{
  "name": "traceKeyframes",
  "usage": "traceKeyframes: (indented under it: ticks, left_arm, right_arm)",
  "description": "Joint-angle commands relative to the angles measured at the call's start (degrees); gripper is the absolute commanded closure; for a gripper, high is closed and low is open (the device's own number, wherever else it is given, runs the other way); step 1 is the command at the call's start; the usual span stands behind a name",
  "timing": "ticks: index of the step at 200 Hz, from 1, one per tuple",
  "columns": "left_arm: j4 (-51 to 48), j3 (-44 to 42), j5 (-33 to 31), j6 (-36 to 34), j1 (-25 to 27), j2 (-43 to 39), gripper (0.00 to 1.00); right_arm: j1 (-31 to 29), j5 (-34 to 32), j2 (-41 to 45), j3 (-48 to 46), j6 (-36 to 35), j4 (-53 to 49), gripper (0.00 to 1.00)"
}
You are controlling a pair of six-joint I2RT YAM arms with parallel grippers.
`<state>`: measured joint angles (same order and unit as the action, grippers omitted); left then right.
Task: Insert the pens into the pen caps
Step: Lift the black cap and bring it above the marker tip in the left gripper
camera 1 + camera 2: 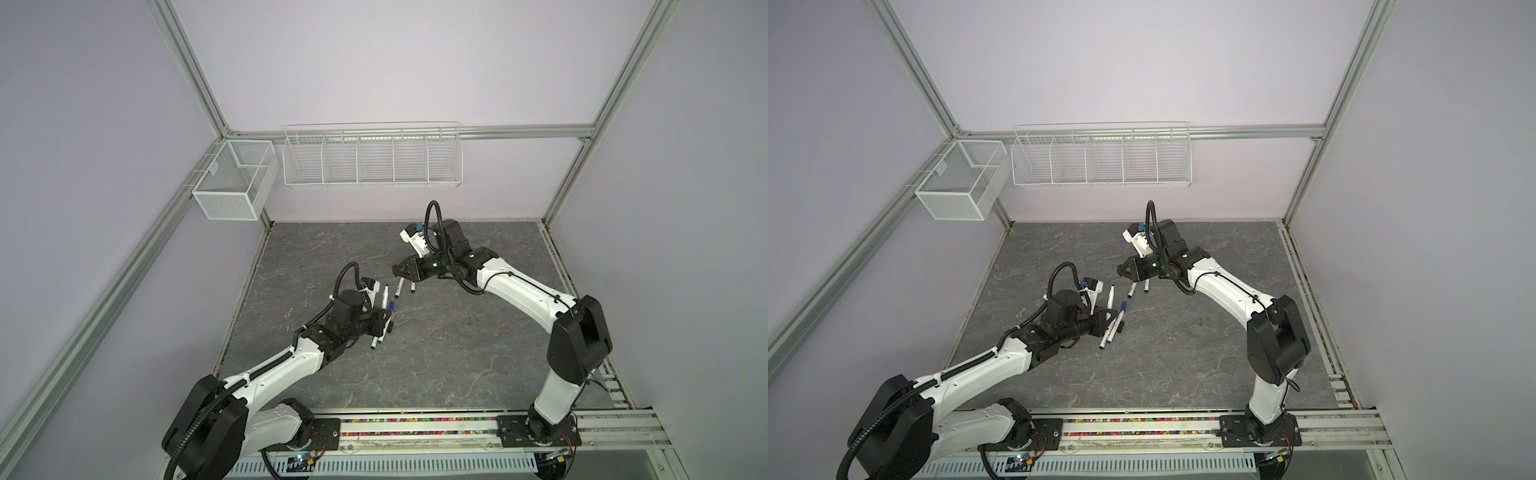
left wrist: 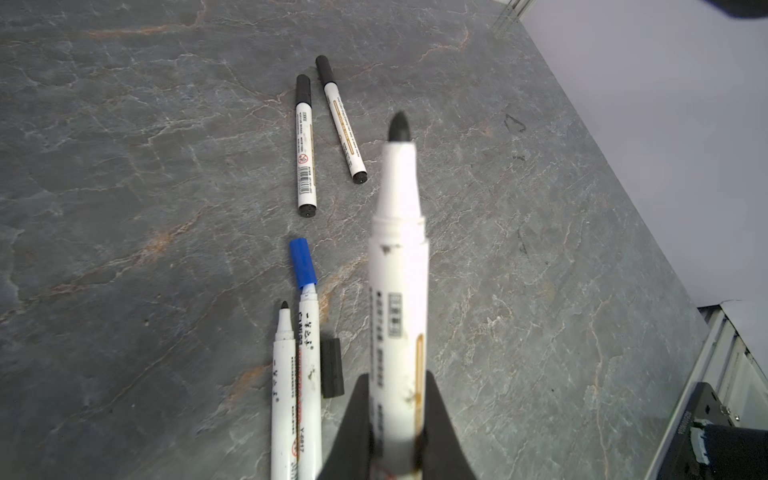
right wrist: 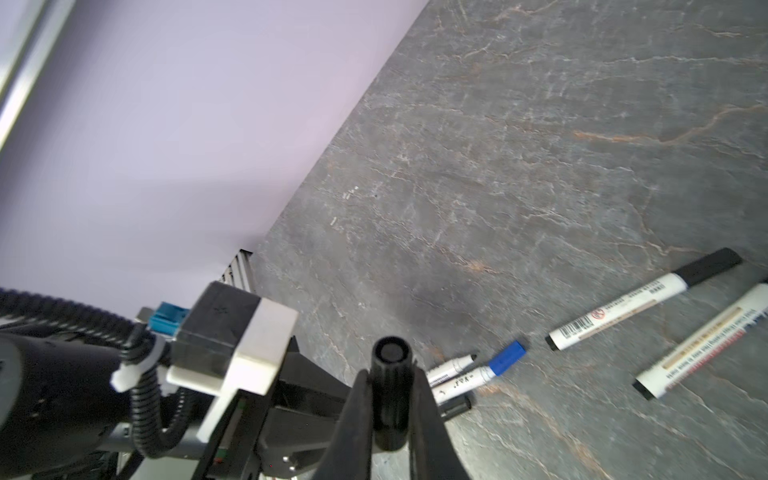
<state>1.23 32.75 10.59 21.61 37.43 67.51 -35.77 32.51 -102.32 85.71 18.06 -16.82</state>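
On one black-capped pen [image 2: 305,145] I read a barcode [image 2: 306,185] and a red prohibition sign [image 2: 304,158]; the blue-capped pen [image 2: 309,353] seems to say Y-6817.

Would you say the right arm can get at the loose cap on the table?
Probably not: the right end effector is shut on another cap, and the left end effector sits beside the loose cap.
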Motion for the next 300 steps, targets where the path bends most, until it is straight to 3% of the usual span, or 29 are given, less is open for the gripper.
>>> traceKeyframes:
  ticks: [1,300]
  left_arm:
    - [0.92,1.88,1.58,-1.92,0.27,0.25,1.0]
    - [1.34,3.19,1.42,-1.82,0.86,0.43,1.0]
  right_arm:
    - [-0.3,4.71,-2.15,0.77,1.41,1.82,0.89]
    - [-0.84,3.87,-4.29,0.98,0.35,2.06,0.9]
